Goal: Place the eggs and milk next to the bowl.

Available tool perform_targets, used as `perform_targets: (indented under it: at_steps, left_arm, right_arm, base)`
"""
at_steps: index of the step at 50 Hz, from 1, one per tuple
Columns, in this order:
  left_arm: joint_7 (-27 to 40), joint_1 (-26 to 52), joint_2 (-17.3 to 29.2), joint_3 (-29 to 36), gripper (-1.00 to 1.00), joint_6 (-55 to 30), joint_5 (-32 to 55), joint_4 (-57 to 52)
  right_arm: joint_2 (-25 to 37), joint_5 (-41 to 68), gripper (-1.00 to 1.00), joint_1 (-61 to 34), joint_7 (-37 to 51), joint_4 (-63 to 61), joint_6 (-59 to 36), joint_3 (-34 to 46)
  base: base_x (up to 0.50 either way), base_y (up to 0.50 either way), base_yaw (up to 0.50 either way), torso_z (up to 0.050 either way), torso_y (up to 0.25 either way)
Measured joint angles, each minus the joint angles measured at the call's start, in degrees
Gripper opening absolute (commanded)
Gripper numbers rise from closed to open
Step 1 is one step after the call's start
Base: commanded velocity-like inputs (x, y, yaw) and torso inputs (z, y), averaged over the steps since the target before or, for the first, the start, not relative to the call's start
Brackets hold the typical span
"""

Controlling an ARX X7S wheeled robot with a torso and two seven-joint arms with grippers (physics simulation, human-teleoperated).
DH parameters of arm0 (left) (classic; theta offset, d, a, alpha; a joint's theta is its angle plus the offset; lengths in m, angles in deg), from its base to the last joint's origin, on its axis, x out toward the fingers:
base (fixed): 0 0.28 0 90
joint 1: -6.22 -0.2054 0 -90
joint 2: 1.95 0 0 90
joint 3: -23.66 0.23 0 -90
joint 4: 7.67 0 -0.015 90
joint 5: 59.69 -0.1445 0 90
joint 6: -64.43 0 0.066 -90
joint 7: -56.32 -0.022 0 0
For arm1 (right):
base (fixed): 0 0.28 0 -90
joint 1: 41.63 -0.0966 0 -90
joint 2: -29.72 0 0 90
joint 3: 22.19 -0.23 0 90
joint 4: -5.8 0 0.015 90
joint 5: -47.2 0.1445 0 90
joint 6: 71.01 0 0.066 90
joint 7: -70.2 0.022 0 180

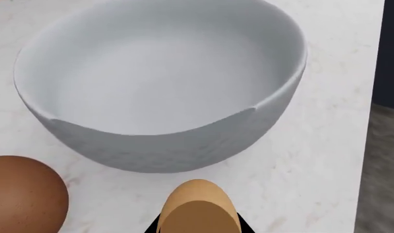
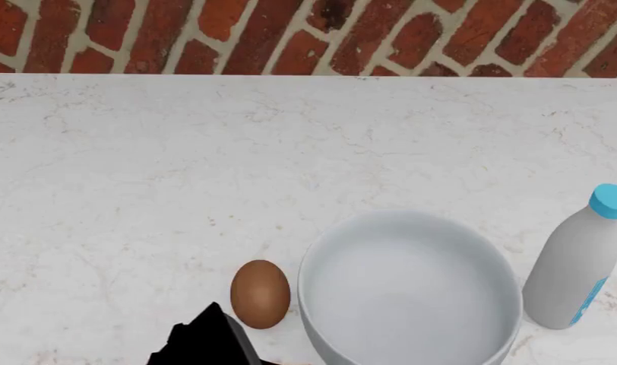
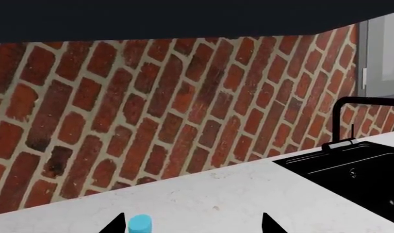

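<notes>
Left gripper (image 2: 212, 342), jaw state not discernible, hangs just beside one small brown oval egg (image 2: 260, 293), which nearly touches one large glossy white bowl (image 2: 410, 293). One white plastic milk bottle (image 2: 577, 262) stands beside the bowl's opposite side, its light-blue cap clear of the right gripper's (image 3: 193, 224) spread fingertips.

Marble counter (image 2: 136, 190), brick wall (image 3: 152, 107), black sink (image 3: 352, 170), faucet (image 3: 352, 114).

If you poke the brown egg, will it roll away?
Probably. The egg is smooth and rounded, lying loose on the flat marble counter, so a nudge would likely make it wobble off. The bowl right beside it might stop it. It probably cracks easily too.
</notes>
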Motion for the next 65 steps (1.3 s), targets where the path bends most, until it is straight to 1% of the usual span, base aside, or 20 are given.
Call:
perform_targets:
  at_steps: [51,52,65]
  left_arm:
    - [-2.0,0.5,-1.3,3.4,-1.00,2.2,-2.3,3.2]
    - [-1.9,0.5,-1.3,3.4,1.00,2.2,-2.2,3.2]
    - [-1.2,0.7,-1.2,3.6,1.00,2.1,-1.9,3.0]
  right_arm:
    - [0.6,0.5,1.00,0.1,0.7,0.1,0.0,-0.1]
    - [0.6,0.5,1.00,0.1,0.6,0.1,0.0,-0.1]
    - [0.6,0.7,1.00,0.2,0.7,-0.1,0.0,-0.1]
  base:
    - [0.00,0.00,0.00,0.000,0.000]
    - [0.00,0.00,0.00,0.000,0.000]
    - [0.00,0.00,0.00,0.000,0.000]
